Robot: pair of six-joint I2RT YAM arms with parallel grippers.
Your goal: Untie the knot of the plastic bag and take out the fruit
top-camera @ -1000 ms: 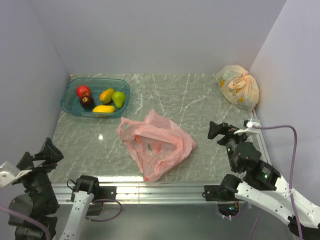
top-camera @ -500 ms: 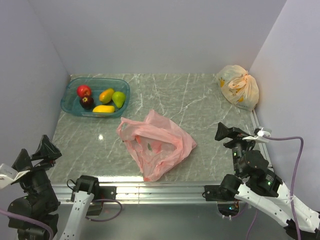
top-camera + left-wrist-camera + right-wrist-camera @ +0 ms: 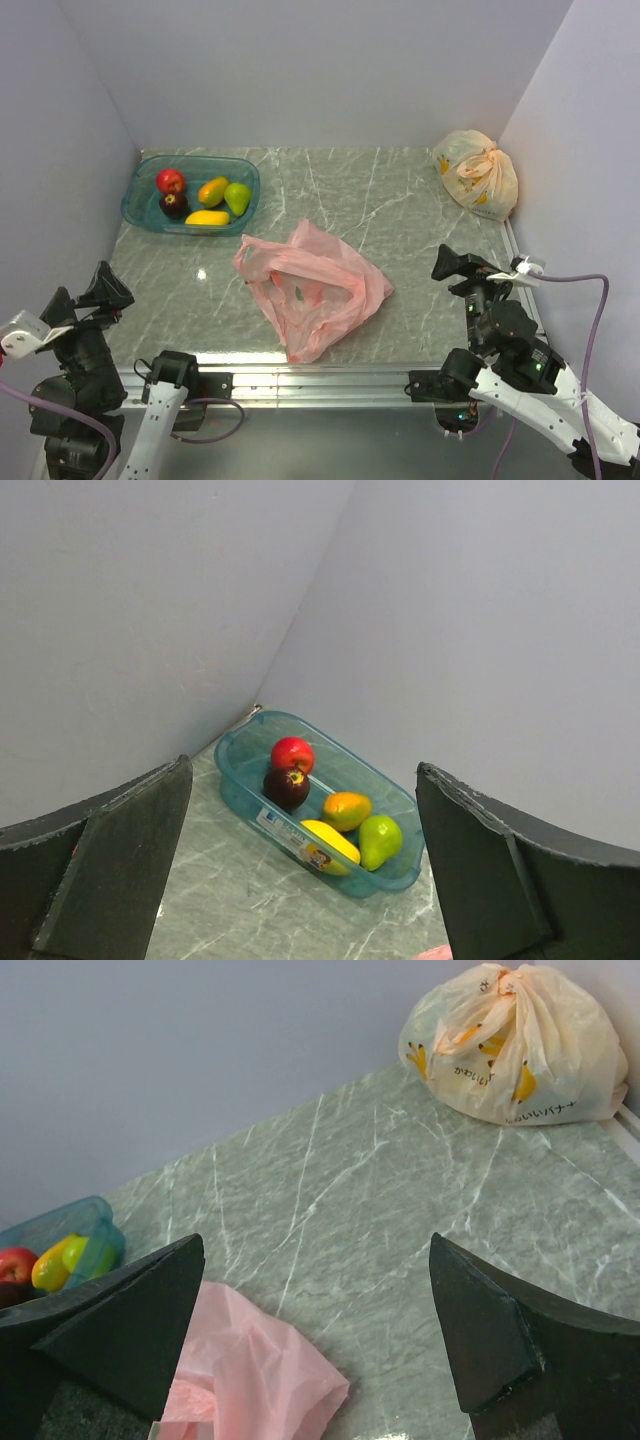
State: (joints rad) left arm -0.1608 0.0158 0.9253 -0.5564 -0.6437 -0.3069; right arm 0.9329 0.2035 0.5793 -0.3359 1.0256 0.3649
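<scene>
Across the middle of the grey marble-patterned bench (image 3: 400,210), the pink bag (image 3: 315,285) lies flat and crumpled, its far left corner close to the tub. It looks limp and empty, with no knot showing and no bulge of fruit inside, though its folds could hide something small.

At the far left corner stands a clear blue tub (image 3: 128,200). At the far right corner sits a pale yellow bag (image 3: 478,172) with orange print. It is full and knotted at the top, and nothing is touching it.

Five pieces of fruit rest together inside the tub: a yellow oblong one (image 3: 207,217) along the near wall, a green pear (image 3: 237,196) at the right end, an orange-yellow one (image 3: 213,190) beside the pear, a red apple (image 3: 170,180) at the far left, and a dark purple one (image 3: 174,204) just in front of the apple.

Judging from this, the task looks finished or nearly so: the pink bag is undone and the fruit is out.

Both arms sit at the near edge, away from the bags. The left gripper (image 3: 88,290) and right gripper (image 3: 455,268) are spread wide and hold nothing.
</scene>
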